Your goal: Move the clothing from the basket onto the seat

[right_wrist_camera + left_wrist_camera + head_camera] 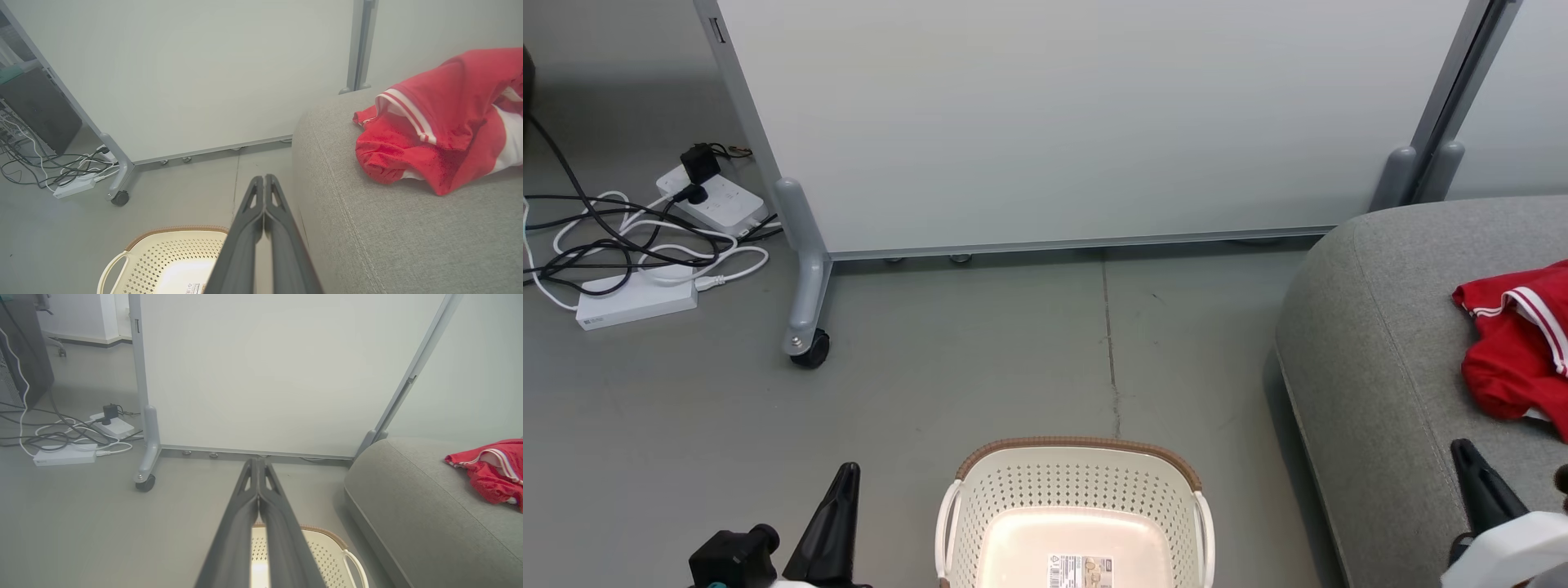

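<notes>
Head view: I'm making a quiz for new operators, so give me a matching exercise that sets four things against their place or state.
Things:
1 clothing
2 basket
3 left gripper
4 power strips

Places or states:
A on the floor left of the wheeled panel, among cables
B shut, holding nothing
C lying on the grey seat
D on the floor, bare bottom with a paper label

Pairs: 1-C, 2-D, 3-B, 4-A

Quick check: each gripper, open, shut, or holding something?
Left gripper: closed, fingers pressed together, holding nothing.
Right gripper: closed, fingers pressed together, holding nothing.
</notes>
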{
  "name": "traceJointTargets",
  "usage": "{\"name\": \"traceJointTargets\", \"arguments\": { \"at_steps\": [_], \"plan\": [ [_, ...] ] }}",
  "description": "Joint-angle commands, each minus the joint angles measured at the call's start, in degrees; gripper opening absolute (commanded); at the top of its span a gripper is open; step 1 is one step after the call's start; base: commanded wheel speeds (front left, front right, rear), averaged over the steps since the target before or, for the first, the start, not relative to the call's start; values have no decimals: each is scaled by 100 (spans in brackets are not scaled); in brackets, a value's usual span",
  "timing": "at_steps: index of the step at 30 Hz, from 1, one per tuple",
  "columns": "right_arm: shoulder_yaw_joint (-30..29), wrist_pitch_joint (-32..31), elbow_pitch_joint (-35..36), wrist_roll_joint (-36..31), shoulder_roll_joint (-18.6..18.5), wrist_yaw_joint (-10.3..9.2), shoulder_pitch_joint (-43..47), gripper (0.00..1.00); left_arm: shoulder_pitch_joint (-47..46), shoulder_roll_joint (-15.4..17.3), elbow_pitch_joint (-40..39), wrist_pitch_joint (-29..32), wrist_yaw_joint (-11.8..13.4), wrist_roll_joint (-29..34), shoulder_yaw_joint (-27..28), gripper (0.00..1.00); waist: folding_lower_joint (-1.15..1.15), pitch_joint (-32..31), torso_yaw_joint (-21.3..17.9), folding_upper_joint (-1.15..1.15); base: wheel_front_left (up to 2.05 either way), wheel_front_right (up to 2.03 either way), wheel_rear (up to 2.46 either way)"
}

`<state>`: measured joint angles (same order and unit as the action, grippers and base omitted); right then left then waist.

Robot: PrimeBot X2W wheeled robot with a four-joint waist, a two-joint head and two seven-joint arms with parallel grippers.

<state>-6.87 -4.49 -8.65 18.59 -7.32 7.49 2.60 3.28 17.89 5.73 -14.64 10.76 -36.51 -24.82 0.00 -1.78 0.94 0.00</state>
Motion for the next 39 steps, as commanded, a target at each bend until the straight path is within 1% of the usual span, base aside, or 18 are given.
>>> {"name": "traceJointTargets", "arguments": {
  "at_steps": [1,2,13,30,31,39],
  "plan": [
    [-263,-227,-128,278,-242,0,-227,0,-32,5,-151,-5,-69,-186,-3,0,0,6,2,0,0,0,0],
    [-263,-227,-128,278,-242,0,-227,0,-32,5,-151,-5,-69,-186,-3,0,0,6,2,0,0,0,0],
    [-1274,-1328,-1050,1333,-1017,0,-470,0,141,-222,-362,-10,-317,-889,-212,0,0,45,16,0,0,0,0],
    [-2617,-2787,-2275,2720,-2048,0,-798,0,378,-526,-653,-19,-641,-1811,-490,0,0,105,38,0,0,0,0],
    [-2757,-2941,-2404,2865,-2158,0,-829,0,402,-557,-683,-20,-675,-1911,-519,0,0,113,41,0,0,0,0],
    [-3298,-3528,-2897,3422,-2571,0,-961,0,500,-683,-803,-24,-804,-2284,-633,0,0,141,51,0,0,0,0]
  ]
}}
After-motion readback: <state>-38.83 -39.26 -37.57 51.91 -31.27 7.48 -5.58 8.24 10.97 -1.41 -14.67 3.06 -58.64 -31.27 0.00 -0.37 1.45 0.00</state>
